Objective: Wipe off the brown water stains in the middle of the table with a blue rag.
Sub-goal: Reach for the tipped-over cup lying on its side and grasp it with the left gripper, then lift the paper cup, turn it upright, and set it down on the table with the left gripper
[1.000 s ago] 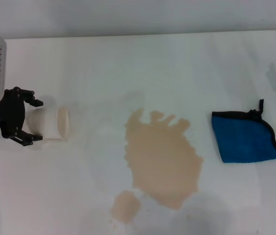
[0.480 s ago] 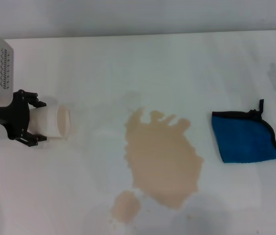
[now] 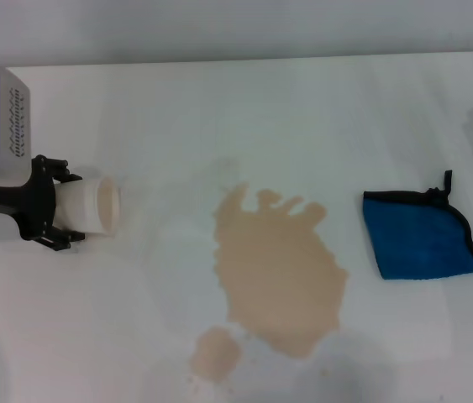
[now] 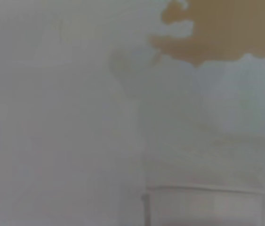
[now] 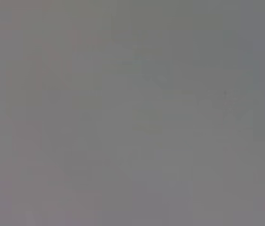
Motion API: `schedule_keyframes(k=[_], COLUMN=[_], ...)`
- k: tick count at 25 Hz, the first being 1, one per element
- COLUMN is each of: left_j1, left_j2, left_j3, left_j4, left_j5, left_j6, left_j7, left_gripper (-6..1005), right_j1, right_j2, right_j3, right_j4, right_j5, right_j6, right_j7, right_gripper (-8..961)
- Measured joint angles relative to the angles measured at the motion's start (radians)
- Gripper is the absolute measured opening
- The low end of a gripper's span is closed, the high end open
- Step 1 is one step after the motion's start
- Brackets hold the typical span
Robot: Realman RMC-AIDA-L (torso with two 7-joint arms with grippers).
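Observation:
The brown water stains are a large tan puddle (image 3: 278,273) in the middle of the white table (image 3: 219,109) and a small blot (image 3: 213,353) at its near left. The puddle's edge also shows in the left wrist view (image 4: 221,33). The blue rag (image 3: 421,235), with black edging and a loop, lies flat to the right of the puddle, untouched. My left gripper (image 3: 75,208) is at the far left, open around a cream paper cup (image 3: 100,206) lying on its side, mouth toward the puddle. The right gripper is out of view.
The cup's rim shows near the edge of the left wrist view (image 4: 203,205). The right wrist view shows only plain grey. The table's far edge (image 3: 244,59) runs along the back.
My left gripper has shifted slightly to the right, over the cup, which has stayed in place. The dark bit of the right arm at the right edge has almost left the view.

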Motion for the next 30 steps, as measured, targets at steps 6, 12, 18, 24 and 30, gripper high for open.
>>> schedule_keyframes(k=[6, 12, 18, 24, 30], left_j1=[0.004, 0.006, 0.018, 0.071, 0.136], left_j2=[-0.007, -0.013, -0.03, -0.037, -0.047], left_j3=[-0.003, -0.011, -0.119, -0.198, -0.216], left_j4=[0.0, 0.006, 0.034, 0.061, -0.004], left_j5=[0.0, -0.007, -0.069, -0.246, -0.498], left_j6=[0.006, 0.007, 0.008, 0.019, 0.083], left_j7=[0.0, -0.003, -0.008, -0.012, 0.009], left_gripper=[874, 779, 697, 655, 628], right_j1=[-0.003, -0.015, -0.022, -0.025, -0.025], right_j2=[-0.001, -0.001, -0.002, -0.003, -0.005], right_j3=[0.0, 0.0, 0.001, 0.002, 0.002], right_j4=[0.0, -0.015, -0.029, -0.044, -0.057], right_j5=[0.001, 0.001, 0.002, 0.002, 0.0], right_j6=[-0.01, -0.015, -0.016, -0.016, -0.016], right_j7=[-0.014, -0.015, -0.015, -0.015, -0.015], right_gripper=[856, 856, 855, 855, 856])
